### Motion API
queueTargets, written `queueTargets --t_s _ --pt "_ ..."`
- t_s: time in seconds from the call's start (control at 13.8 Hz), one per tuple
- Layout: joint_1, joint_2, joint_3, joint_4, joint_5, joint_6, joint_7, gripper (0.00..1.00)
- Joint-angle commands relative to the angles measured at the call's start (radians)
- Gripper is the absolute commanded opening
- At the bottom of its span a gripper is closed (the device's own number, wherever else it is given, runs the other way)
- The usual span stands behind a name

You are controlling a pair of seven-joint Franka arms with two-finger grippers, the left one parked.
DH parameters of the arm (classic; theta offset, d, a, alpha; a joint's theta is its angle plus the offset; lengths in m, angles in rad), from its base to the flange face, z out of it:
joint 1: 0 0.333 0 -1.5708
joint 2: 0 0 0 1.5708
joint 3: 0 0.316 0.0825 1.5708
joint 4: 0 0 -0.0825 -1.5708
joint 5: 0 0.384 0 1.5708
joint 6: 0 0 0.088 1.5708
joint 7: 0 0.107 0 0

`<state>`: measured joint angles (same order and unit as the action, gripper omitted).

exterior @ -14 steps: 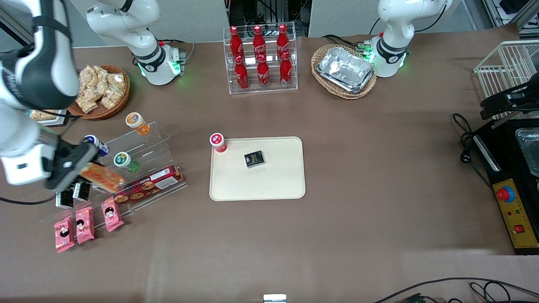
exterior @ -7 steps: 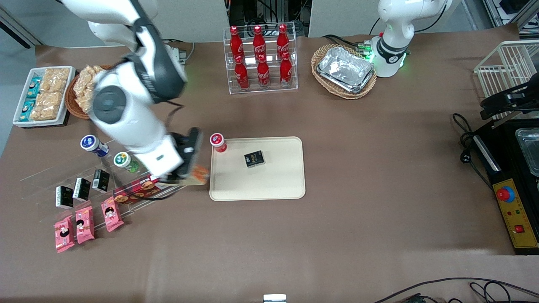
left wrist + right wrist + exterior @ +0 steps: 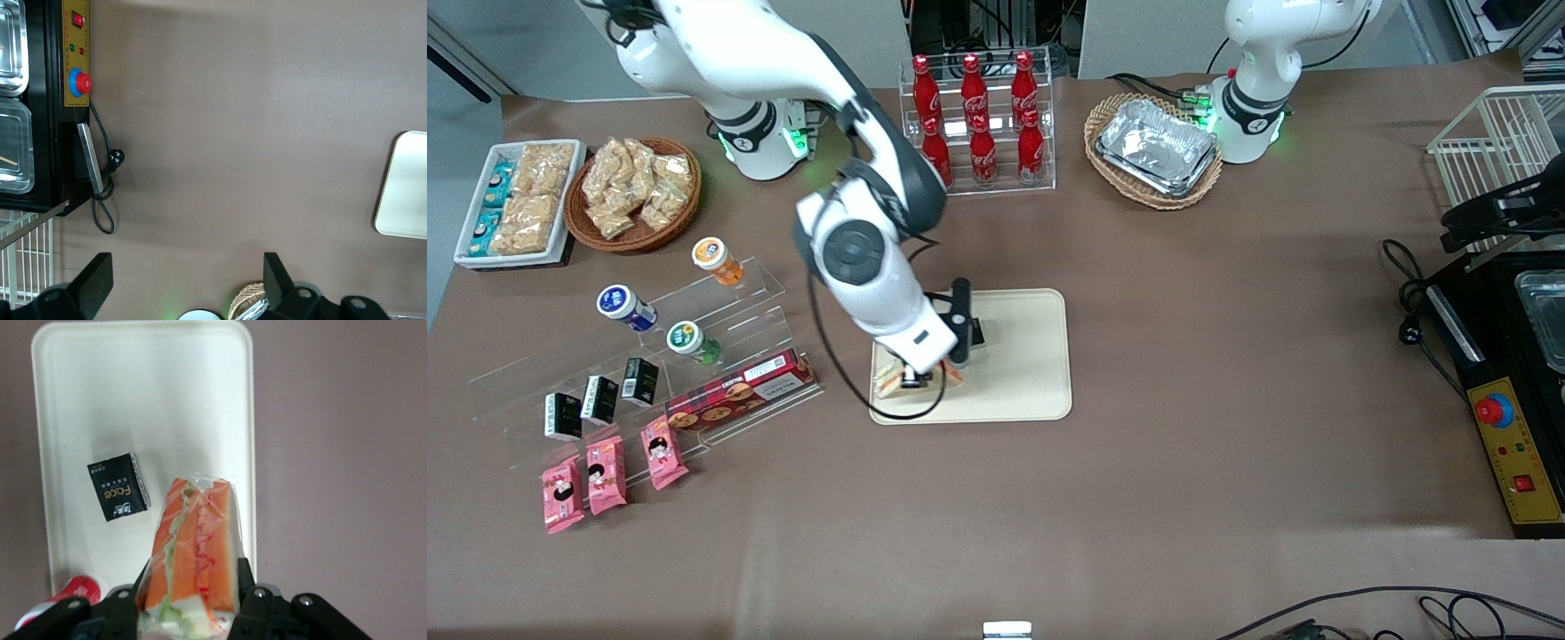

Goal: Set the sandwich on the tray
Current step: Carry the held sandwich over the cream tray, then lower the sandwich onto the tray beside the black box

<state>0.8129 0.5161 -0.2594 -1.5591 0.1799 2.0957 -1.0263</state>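
My right gripper (image 3: 919, 378) is shut on the sandwich (image 3: 195, 547), a wrapped wedge with orange-red edges and pale filling. In the front view the sandwich (image 3: 889, 380) shows just under the gripper, above the cream tray (image 3: 1023, 382) at the tray's corner nearest the front camera, toward the working arm's end. In the right wrist view the fingers (image 3: 245, 577) press both sides of the wedge, with the tray (image 3: 147, 400) below. A small black packet (image 3: 119, 487) lies on the tray. A red-capped bottle (image 3: 77, 590) stands at the tray's edge; in the front view the arm hides it.
An acrylic stand (image 3: 720, 356) with capped bottles, black packets, a long red biscuit box (image 3: 743, 389) and pink snack packets (image 3: 605, 471) lies toward the working arm's end. A cola bottle rack (image 3: 976, 124), a basket of foil trays (image 3: 1154, 147) and a snack basket (image 3: 636, 191) stand farther from the camera.
The right arm has swung from the acrylic stand across to the tray, carrying the sandwich, and now holds it over the tray's near corner. The red-capped bottle is now hidden by the arm.
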Motion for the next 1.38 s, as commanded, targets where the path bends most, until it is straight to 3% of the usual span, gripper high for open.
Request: queueTargets --t_s 0.0,0.51,0.58,0.65,1.01,1.3 --pt "0.014 0.116 -0.017 0.05 0.032 0.065 -0.017 0.5" --pt "0.012 0.219 -0.018 0.048 0.067 0.224 -0.009 0.54" --pt "0.012 0.22 -0.018 0.048 0.093 0.23 -0.002 0.88" --pt "0.012 0.217 -0.02 0.048 0.134 0.228 0.003 1.0" --pt "-0.006 0.144 -0.026 0.048 0.148 0.192 0.0 1.0" --pt "-0.02 0.038 -0.05 0.048 0.142 0.109 0.094 1.0"
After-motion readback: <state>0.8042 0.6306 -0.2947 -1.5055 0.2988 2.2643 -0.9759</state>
